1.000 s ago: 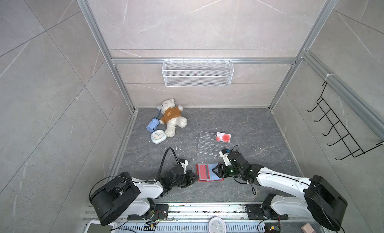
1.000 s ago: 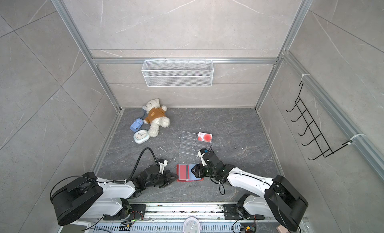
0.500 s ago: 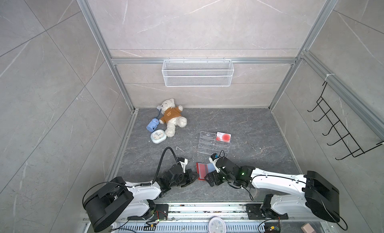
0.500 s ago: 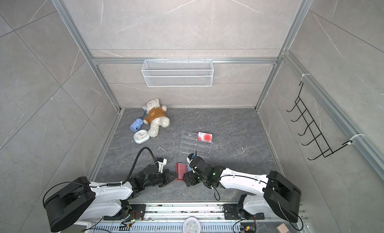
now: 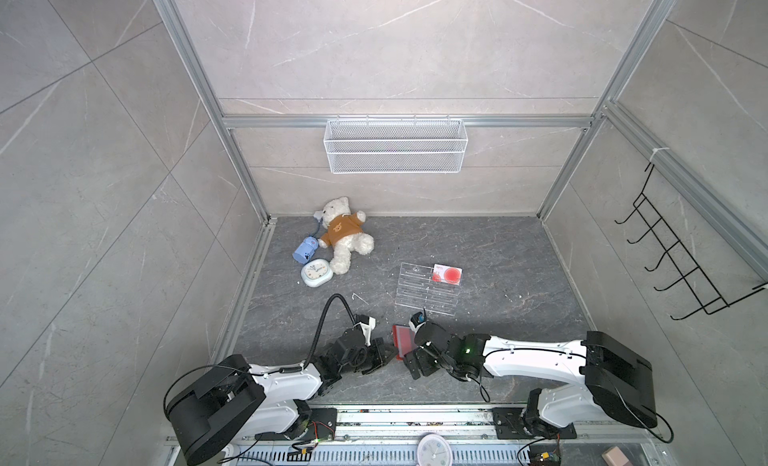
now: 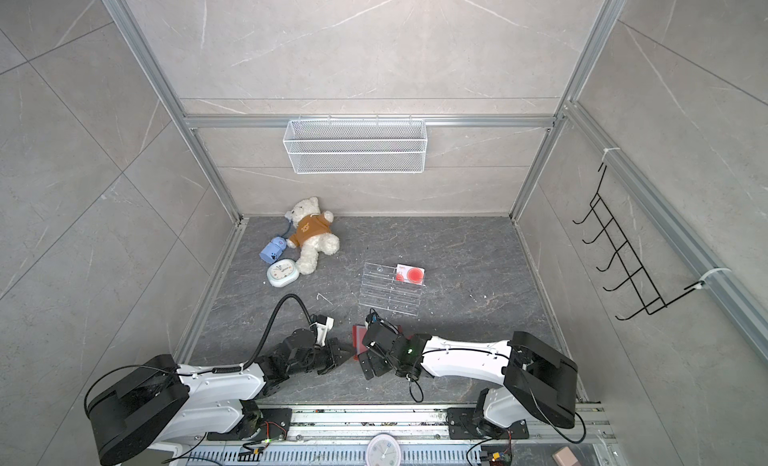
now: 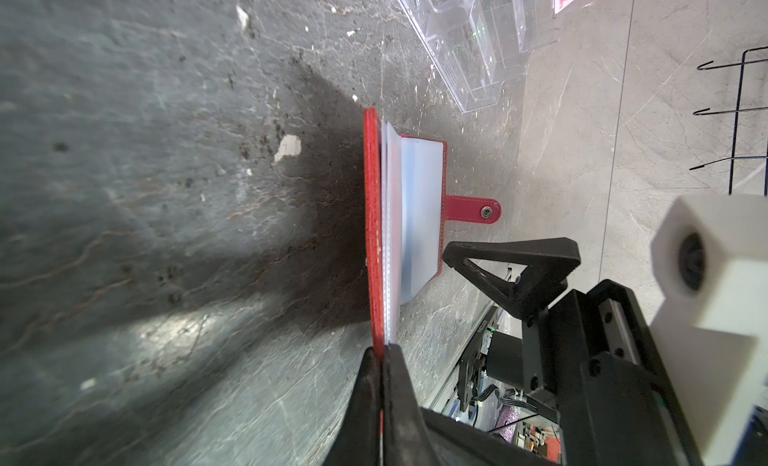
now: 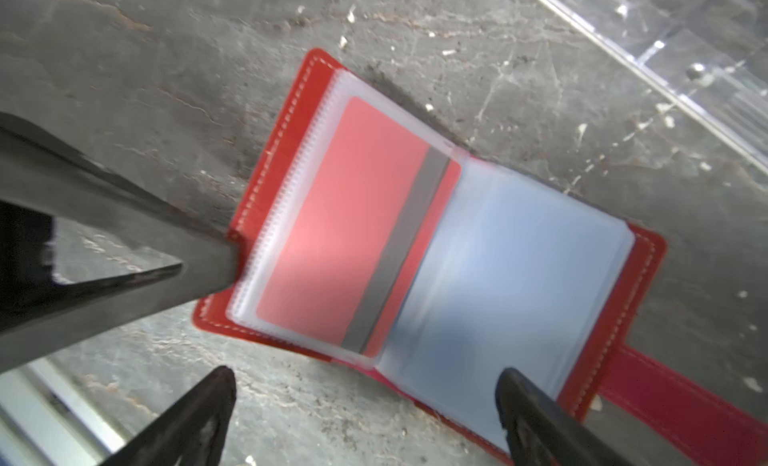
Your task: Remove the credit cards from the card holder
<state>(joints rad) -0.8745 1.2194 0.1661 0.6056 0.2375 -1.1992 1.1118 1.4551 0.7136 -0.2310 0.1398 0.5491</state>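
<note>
The left pincer pinches the card holder by its cover, propping it open. The right pincer hovers spread just above what looks, through blur, like a sleeved card.

Red card holder, white-stitched; pale blue sleeves; grey-striped pink card.

- The red leather-like card holder lies open. One cover is raised off the dark grey stone floor, and the left gripper pinches it, closing off that side.
- The right gripper hangs over the pale blue plastic sleeves, jaws wide, with clear air beneath.
- The clear acrylic tiered rack stands near behind the holder, leaving only a narrow strip of floor.
- To the right of the rack, the floor runs bare to the wall.
- The white teddy bear and the pale blue alarm clock sit close together, in the far left corner.
</note>
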